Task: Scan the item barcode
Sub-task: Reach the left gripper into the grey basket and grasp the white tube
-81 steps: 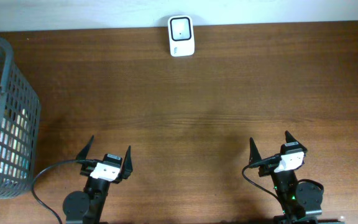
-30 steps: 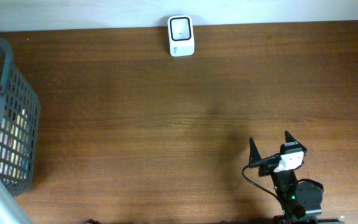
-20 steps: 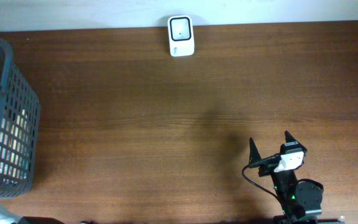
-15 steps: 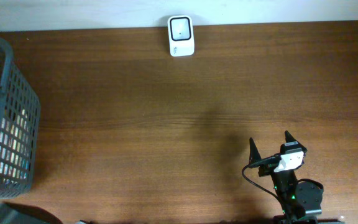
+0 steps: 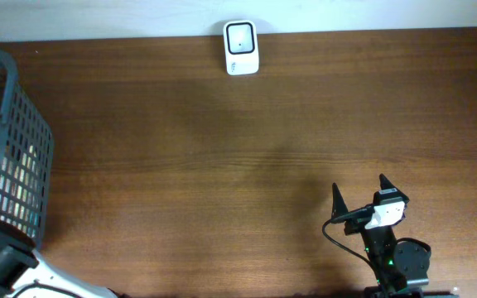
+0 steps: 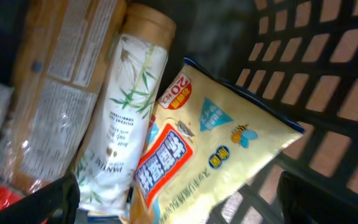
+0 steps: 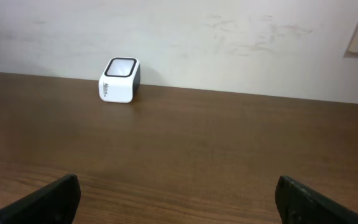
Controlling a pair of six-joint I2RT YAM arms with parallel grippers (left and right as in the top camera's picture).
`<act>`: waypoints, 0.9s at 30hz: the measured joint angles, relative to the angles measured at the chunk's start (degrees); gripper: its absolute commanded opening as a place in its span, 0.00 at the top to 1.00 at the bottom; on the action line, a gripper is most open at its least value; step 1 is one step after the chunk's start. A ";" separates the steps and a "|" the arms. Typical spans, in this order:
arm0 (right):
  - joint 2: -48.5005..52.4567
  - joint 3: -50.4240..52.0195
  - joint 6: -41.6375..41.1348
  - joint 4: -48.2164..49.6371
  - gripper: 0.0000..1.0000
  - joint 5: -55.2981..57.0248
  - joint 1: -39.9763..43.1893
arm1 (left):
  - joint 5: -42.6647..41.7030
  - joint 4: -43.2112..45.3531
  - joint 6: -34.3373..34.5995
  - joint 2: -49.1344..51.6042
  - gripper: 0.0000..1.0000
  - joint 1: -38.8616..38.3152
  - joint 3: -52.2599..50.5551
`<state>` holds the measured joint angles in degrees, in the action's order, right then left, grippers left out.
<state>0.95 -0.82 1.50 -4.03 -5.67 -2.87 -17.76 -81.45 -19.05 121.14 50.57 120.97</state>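
At the near right of the tabletop (image 5: 222, 165) the right end effector (image 5: 359, 186) sits parked with its fingers spread wide and nothing between them, well apart from everything the task needs. At the near left only part of the left arm (image 5: 7, 269) shows from overhead, reaching toward the grey wire basket (image 5: 23, 141) at the left edge, so this arm is plainly the nearer one. Its wrist view looks down inside the basket: the left end effector (image 6: 182, 202) is released, its two dark fingers (image 6: 58, 199) standing at the lower corners of that view and gripping nothing. Between and just beyond them lies the yellow pouch (image 6: 216, 155) with a red and white label. It is the likeliest item to take, sitting on top of the other goods. Its long axis runs on a slant from the lower left of that view to the upper right, so the open fingers do not yet square up across its narrow width — a turn of the wrist looks needed before closing. Touching the pouch's left side is a bamboo-print tube (image 6: 129, 112), and left of that a brown packet (image 6: 61, 74); both are close enough to be caught by mistake. No barcode can be made out on the pouch's upper face. Farthest off, at the far edge near the middle, stands the white scanner (image 5: 241, 48) — well apart from the basket, far and to the right of it.
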 measured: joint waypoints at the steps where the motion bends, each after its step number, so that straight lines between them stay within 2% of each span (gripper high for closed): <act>1: 0.00 0.00 -0.02 0.00 0.01 0.00 0.02 | -1.25 -0.20 -1.40 1.53 0.00 0.00 0.00; 8: 0.00 0.00 -0.02 0.00 0.01 0.00 0.02 | -8.98 -1.49 -11.43 5.53 0.00 0.00 -1.55; 13: 0.00 0.00 -0.04 0.00 0.01 0.00 0.02 | -9.97 -1.62 -13.84 7.43 0.12 0.00 -1.60; 16: 0.00 0.00 0.02 0.00 0.01 0.00 0.00 | -10.16 -1.44 -14.29 10.36 0.27 0.00 -2.16; 19: 0.00 0.00 -0.02 0.00 0.01 0.00 0.02 | -9.88 -0.13 -14.32 10.67 0.48 0.00 -2.25; 20: 0.00 0.00 0.00 0.00 0.01 0.00 0.02 | -9.81 0.76 -14.21 10.67 0.58 0.00 -2.25; 21: 0.00 0.00 0.00 0.00 0.01 0.00 0.02 | -9.53 1.81 -14.23 10.69 0.81 0.00 -2.25; 22: 0.00 0.00 0.00 0.00 0.01 0.00 0.02 | -9.22 2.86 -13.94 10.73 0.98 0.00 -2.27; 27: 0.00 0.00 0.02 0.00 0.01 0.00 0.00 | -8.61 4.04 -10.84 11.32 1.00 -0.02 -2.05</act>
<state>0.95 -0.82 1.52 -4.03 -5.67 -2.87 -26.37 -77.41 -29.89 132.46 50.54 118.91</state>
